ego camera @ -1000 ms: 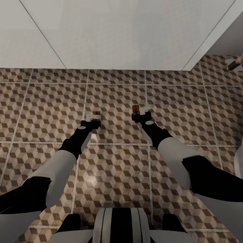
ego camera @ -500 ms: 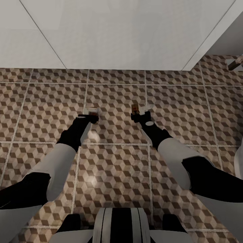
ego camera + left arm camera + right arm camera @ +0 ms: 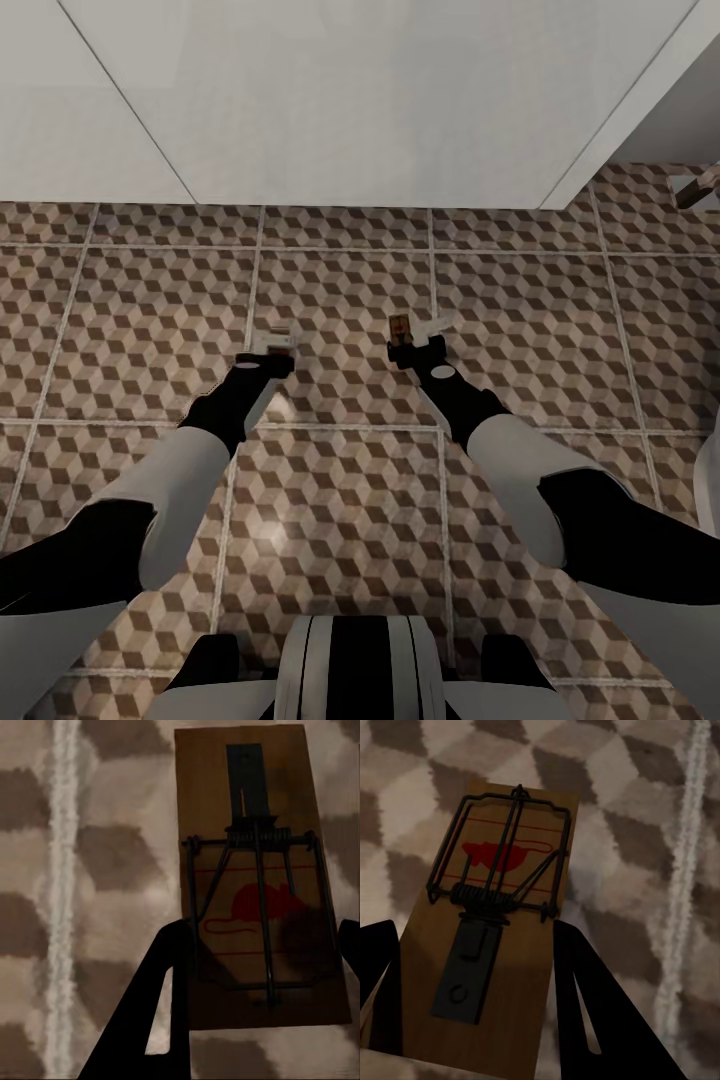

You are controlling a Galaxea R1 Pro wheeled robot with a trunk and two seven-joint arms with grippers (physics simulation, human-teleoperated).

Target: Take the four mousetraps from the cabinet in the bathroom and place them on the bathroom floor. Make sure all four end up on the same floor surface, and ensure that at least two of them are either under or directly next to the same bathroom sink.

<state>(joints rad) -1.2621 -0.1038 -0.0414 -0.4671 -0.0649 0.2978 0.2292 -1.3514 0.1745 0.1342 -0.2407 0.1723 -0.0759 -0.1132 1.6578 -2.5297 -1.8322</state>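
Note:
Both arms reach down over the bathroom floor (image 3: 340, 500), tiled in a brown and beige cube pattern. My left gripper (image 3: 278, 342) is shut on a mousetrap (image 3: 259, 885), its dark fingers (image 3: 161, 997) against the board's two long edges. That wooden board, with a wire spring and a red mouse print, hangs just above the tiles beside a grout line; contact with the floor is unclear. My right gripper (image 3: 410, 335) is shut on a second mousetrap (image 3: 400, 325), which sits deep between its fingers (image 3: 585, 1005) above the floor (image 3: 645, 787).
A large white flat-faced block (image 3: 360, 100) spans the far side; I cannot tell what fixture it is. A small brown and grey object (image 3: 698, 187) lies at the far right by its corner. A white rounded edge (image 3: 710, 480) shows at the right.
My left arm pushed forward and lower, then drew back slightly; its mousetrap, seen beside the fingers a second ago, is now partly hidden at the gripper's fingertips in the head view. The right arm barely moved.

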